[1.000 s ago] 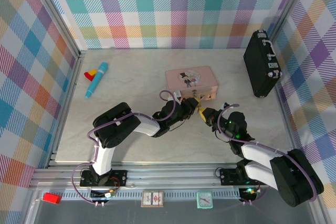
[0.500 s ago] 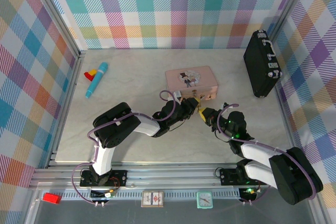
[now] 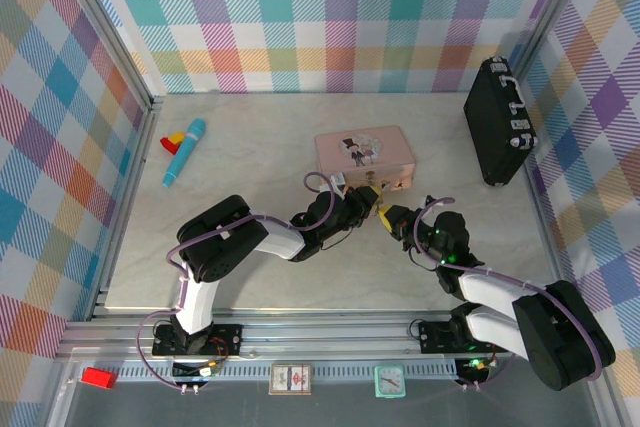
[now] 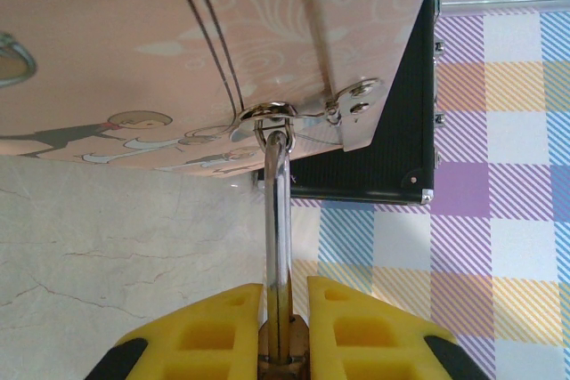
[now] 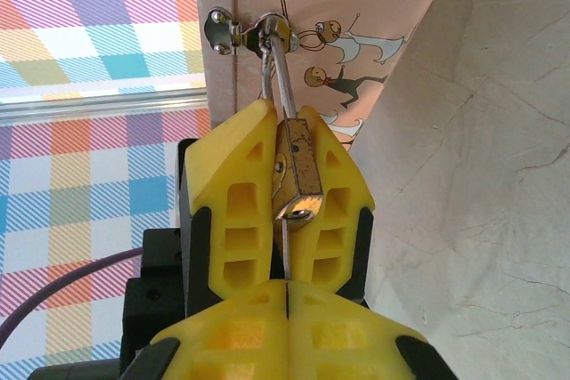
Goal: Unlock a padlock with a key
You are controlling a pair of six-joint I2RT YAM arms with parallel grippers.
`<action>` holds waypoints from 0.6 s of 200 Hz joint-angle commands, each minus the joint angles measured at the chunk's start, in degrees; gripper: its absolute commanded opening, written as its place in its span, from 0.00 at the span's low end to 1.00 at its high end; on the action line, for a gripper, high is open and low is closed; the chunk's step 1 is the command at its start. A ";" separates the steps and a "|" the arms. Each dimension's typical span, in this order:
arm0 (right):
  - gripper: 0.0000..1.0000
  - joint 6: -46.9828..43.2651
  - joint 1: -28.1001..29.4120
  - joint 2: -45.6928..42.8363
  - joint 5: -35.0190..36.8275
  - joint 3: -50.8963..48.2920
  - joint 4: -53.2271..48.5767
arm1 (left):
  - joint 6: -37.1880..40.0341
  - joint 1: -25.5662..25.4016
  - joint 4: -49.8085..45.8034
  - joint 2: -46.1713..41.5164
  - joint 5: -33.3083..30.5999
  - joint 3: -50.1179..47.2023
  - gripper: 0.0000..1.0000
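Right wrist view: left gripper [image 5: 287, 126] clamps the rigid, likely slick padlock [image 5: 298, 175] by its body; right gripper [image 5: 287, 295], closed, pinches the thin key [image 5: 285, 257].

You have two arms, the left arm [image 3: 240, 237] and the right arm [image 3: 500, 302], and two grippers, the left gripper [image 4: 285, 295] and the right gripper [image 5: 287, 289]. Count one pink tin [image 3: 364, 157], one black case [image 3: 498, 119], one padlock [image 5: 298, 175], one key [image 5: 286, 260], one teal marker [image 3: 185, 152] and one red-and-yellow block [image 3: 173, 137]. On the front rail, count one small red item [image 3: 98, 377], one card [image 3: 291, 379] and one small teal clock [image 3: 389, 381].
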 commanded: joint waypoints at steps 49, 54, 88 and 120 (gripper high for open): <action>0.00 0.16 -0.44 -0.73 -0.04 1.34 -0.33 | 0.92 -1.21 10.38 -0.89 2.13 1.46 0.00; 0.00 0.08 -0.45 -0.78 -0.04 1.41 -0.64 | 0.93 -1.21 10.29 -0.96 2.18 1.46 0.00; 0.00 0.17 -0.44 -1.16 0.05 1.49 -1.75 | 1.10 -1.21 10.17 -1.06 2.14 1.52 0.00; 0.00 0.14 -0.44 -1.35 0.07 1.67 -1.60 | 1.19 -1.21 9.95 -1.20 2.22 1.60 0.00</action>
